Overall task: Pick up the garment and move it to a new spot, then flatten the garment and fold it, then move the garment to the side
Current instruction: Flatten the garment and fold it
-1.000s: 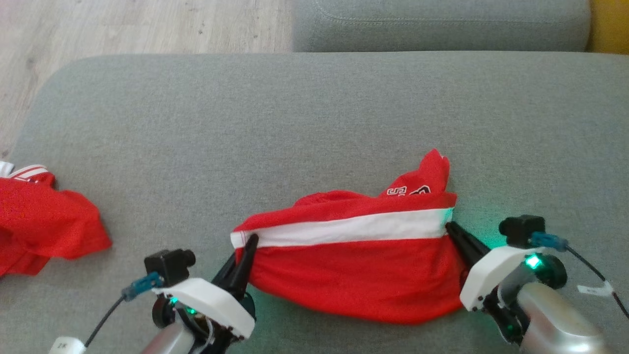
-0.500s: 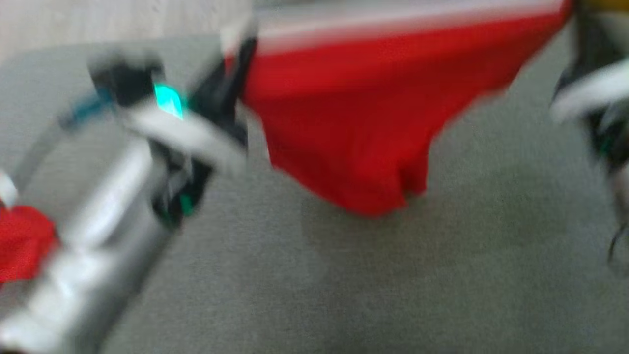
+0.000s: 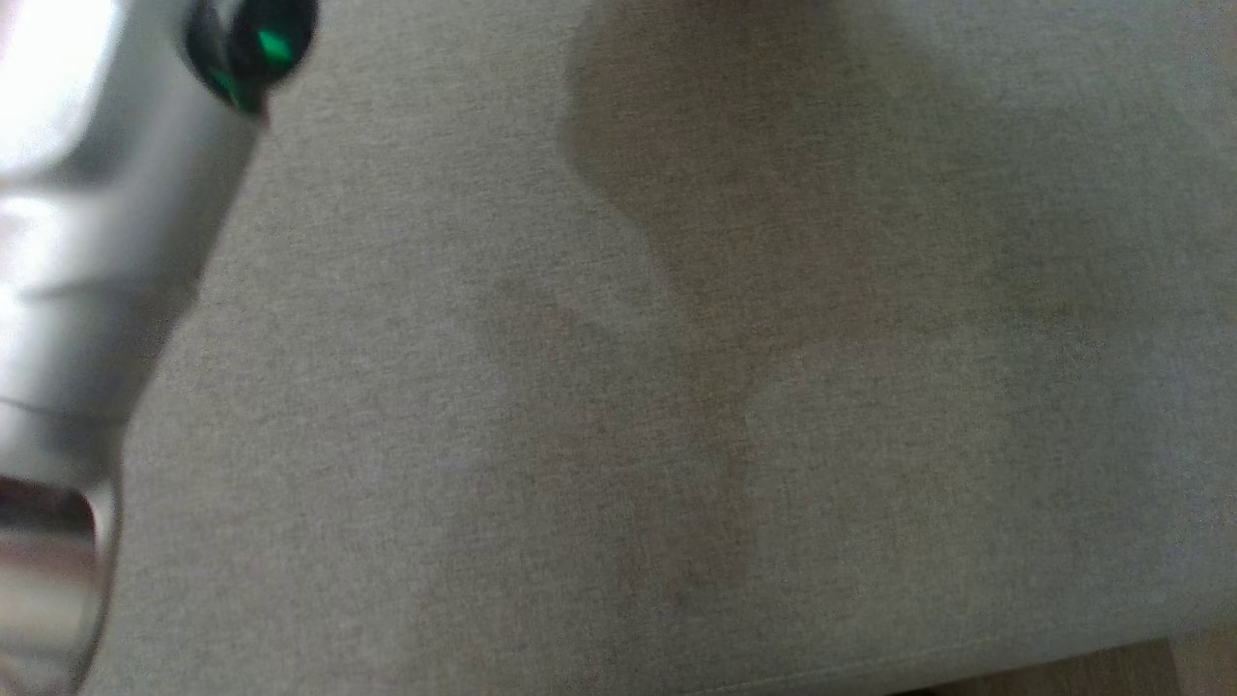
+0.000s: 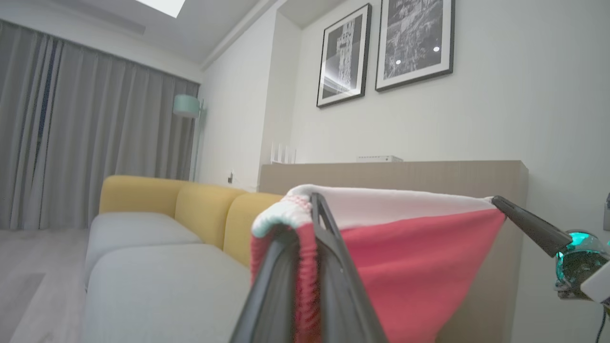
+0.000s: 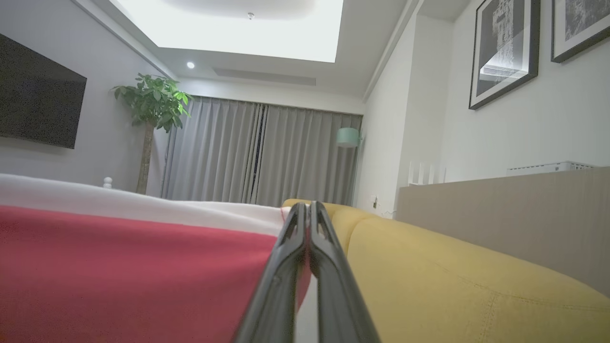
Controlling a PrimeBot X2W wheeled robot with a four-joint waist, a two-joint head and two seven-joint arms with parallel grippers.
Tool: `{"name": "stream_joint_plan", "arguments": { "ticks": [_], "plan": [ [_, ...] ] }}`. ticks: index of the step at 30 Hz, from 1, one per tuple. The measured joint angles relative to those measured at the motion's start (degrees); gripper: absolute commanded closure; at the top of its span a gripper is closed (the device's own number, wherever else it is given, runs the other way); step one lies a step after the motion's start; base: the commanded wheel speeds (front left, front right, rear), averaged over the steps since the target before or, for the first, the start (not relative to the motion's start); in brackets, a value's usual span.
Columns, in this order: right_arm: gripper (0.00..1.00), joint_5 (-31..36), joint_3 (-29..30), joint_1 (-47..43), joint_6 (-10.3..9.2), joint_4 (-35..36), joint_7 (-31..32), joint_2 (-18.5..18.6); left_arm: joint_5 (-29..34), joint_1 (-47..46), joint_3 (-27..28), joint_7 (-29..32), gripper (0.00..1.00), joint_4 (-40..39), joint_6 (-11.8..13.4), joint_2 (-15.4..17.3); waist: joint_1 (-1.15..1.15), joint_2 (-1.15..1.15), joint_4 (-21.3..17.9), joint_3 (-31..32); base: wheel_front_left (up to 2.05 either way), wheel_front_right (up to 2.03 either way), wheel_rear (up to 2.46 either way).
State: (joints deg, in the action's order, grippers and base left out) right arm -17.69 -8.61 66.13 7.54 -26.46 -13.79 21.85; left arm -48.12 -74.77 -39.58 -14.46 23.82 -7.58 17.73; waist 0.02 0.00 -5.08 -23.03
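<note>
Got the garment [image 4: 419, 267] up in the air, pulled out as a red sheet with a white band along the top edge. Holding it by both top corners.

Left wrist view:
- Seeing the left gripper [image 4: 313, 206] clamped on the ribbed white-and-red corner. Cloth pinched between the two dark fingers [image 4: 274, 290] and bunched over the tips.
- Seeing the right gripper [image 4: 500, 204] at the far corner, tip buried in the white band, green wrist light [image 4: 579, 238] glowing behind it.
- Hanging in front of a wooden ledge [image 4: 395, 174], with two framed pictures [image 4: 386, 47] on the wall above.
- Grey seat cushion [image 4: 157, 286] lower left, yellow backrest [image 4: 143, 195] behind it.

Right wrist view:
- Confirms the right gripper [image 5: 308, 209] squeezed tight, fingers touching along their length, with a sliver of red cloth caught low between them.
- Shows the garment [image 5: 133, 267] spreading left from that grip, white band on top, red below.

Head view, mostly sharp:
- Looking straight down at the grey cushion [image 3: 676, 435].
- Picking up a soft dark shadow [image 3: 696, 222] across it, probably thrown by the hanging cloth.
- Catching the silver left forearm [image 3: 77, 242] along the left edge, green glow [image 3: 273, 45] near the top.
</note>
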Motion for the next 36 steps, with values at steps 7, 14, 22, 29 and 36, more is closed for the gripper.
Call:
{"name": "stream_joint_plan", "arguments": {
  "ticks": [7,14,22,29,36],
  "plan": [
    [1.00,0.04,1.47,-17.93,-0.01,4.83,0.20,-2.26,-0.34,18.81,-1.05,-0.29,1.00,-2.37,0.00,-0.11,-0.01,0.00,1.05,0.82,0.00,0.00,0.00],
    [1.00,-0.69,5.94,-44.20,-0.01,12.55,5.47,-5.36,3.91,41.49,-2.46,-0.24,1.00,-7.08,0.00,-2.96,-0.03,0.00,2.84,4.85,0.00,0.00,0.00],
    [1.00,-1.52,8.45,-65.73,-0.01,26.59,13.36,-8.62,5.93,60.93,-2.38,-0.24,1.00,-11.77,0.00,-3.70,-0.04,0.01,3.69,11.18,0.00,0.00,0.00],
    [1.00,-2.04,12.58,-76.61,-0.01,37.21,17.88,-9.37,7.75,70.87,-1.32,-0.23,1.00,-16.36,0.00,-3.66,-0.04,0.01,4.70,14.82,0.00,0.00,0.00],
    [1.00,-2.24,13.78,-72.91,-0.01,38.21,19.97,-9.90,7.23,69.14,-1.63,-0.23,1.00,-15.60,0.00,-5.34,-0.02,0.00,6.92,14.70,0.00,0.00,0.00]
  ]
}}
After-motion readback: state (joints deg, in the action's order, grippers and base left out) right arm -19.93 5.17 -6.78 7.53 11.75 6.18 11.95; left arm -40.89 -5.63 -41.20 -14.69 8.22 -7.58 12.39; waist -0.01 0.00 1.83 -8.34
